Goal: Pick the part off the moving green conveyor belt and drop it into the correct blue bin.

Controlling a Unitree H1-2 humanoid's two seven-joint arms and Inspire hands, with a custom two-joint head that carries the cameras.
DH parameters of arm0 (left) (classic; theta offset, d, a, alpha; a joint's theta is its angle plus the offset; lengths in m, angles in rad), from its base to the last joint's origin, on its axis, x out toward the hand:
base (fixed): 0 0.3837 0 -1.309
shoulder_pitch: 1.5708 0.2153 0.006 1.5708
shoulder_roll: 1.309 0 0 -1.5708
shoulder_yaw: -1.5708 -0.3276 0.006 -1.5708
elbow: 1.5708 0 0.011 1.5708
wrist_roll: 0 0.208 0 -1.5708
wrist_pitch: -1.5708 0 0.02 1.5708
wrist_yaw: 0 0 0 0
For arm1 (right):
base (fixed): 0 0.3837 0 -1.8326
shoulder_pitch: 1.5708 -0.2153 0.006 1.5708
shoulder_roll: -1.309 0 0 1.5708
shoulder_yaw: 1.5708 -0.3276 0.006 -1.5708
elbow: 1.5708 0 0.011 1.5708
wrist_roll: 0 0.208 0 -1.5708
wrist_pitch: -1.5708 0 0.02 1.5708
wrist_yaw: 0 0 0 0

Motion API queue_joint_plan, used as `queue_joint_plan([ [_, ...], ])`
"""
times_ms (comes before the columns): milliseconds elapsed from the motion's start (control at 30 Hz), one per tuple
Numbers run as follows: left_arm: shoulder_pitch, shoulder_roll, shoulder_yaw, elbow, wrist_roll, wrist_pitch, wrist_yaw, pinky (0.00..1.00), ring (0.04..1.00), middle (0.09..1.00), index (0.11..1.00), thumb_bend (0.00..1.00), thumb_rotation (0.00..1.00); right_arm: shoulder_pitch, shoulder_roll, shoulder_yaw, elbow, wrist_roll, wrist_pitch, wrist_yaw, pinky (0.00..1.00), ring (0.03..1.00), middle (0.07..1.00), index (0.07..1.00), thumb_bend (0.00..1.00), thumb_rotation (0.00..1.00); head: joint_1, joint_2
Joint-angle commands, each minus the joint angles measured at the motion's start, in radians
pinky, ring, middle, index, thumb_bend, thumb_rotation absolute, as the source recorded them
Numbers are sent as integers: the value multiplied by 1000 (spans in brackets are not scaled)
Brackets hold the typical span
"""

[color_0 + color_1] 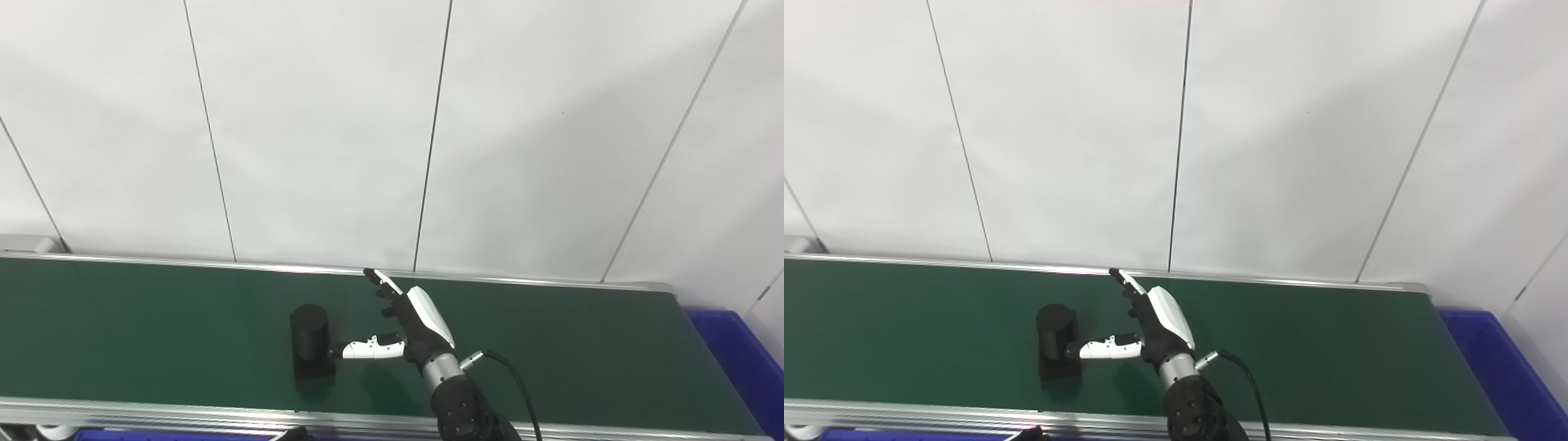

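Observation:
A black cylindrical part stands upright on the green conveyor belt, left of centre. My right hand hovers over the belt just to the right of the part. It is open, with its fingers stretched toward the back rail and nothing held. Its white thumb points left, and the tip reaches the side of the part; I cannot tell whether it touches. A blue bin sits past the belt's right end, partly cut off by the picture's edge. The tip of my left hand just shows at the bottom edge of the picture.
Metal rails run along the belt's front and back. A white panelled wall stands right behind the belt. A strip of another blue bin shows under the front rail at bottom left, with the tip of my left hand beside it.

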Motion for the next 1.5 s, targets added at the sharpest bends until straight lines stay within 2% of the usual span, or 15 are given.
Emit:
queue_joint_plan([
  [0,6,-5,5,-44,-18,-37,-29,818,838,831,829,824,41,-56,15,6,-6,-8,10,-17,759,900,938,943,978,424,0,1],
  [67,13,-10,7,-52,-27,-37,-36,817,836,830,827,832,42,-66,17,9,9,-12,17,-19,758,901,939,943,977,420,-12,17],
  [267,28,-9,-3,-66,-66,-37,-44,849,853,841,828,857,64,-95,25,15,74,-16,18,-30,769,913,941,938,986,397,-41,30],
  [567,33,-13,-9,-76,-73,-37,-42,863,859,855,844,841,121,-133,30,27,149,-19,18,-46,783,913,941,940,974,384,-42,47],
  [933,42,-5,-35,-88,-86,-36,-28,877,856,849,844,836,132,-201,45,30,341,7,-48,-101,743,890,925,919,992,335,-32,64],
  [1133,42,-4,-38,-93,-84,-36,-31,882,864,853,846,829,137,-240,55,42,425,16,-64,-121,759,892,922,918,966,296,-31,71],
  [1400,49,-7,-40,-103,-92,-36,-35,874,864,859,848,805,121,-266,68,58,529,25,-108,-154,719,821,849,864,890,167,-22,84],
  [1467,48,-6,-39,-102,-91,-36,-32,860,859,855,843,814,123,-269,72,62,551,26,-132,-166,670,771,813,841,880,156,-20,87],
])
